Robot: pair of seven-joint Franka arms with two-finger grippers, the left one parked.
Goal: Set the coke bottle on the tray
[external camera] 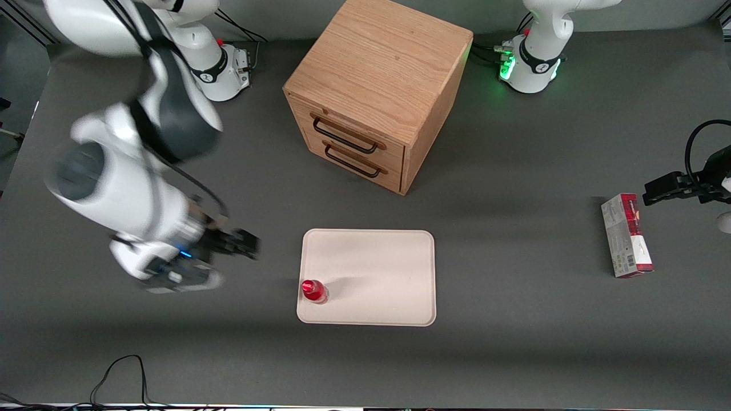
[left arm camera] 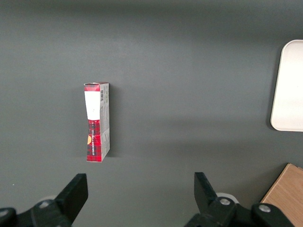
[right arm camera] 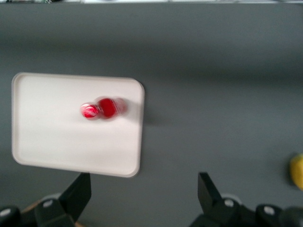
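The coke bottle (external camera: 314,290) is standing upright on the tray (external camera: 377,268), in the corner nearest the working arm; its outline is looking smeared in the wrist view. The smooth, cream tray is showing rounded corners and a low rim. The gripper (right arm camera: 144,195) is hanging apart from the tray, fingers spread, empty, its tips in view.

The coke bottle (external camera: 314,290), standing at the lower left corner of the tray (external camera: 377,268), looked like glossy red plastic with a clear base, while the tray was a smooth, matt cream-white. The table (external camera: 514,354) was a matt dark grey without sheen, and the cabinet (external camera: 380,68) at the upper middle of the front view showed light grained wood with thin dark metal handles. The gripper (external camera: 251,244), empty with its fingers apart at middle left, was matt black under the arm's glossy white shell, and the carton (external camera: 626,235) at right looked like printed cardboard.
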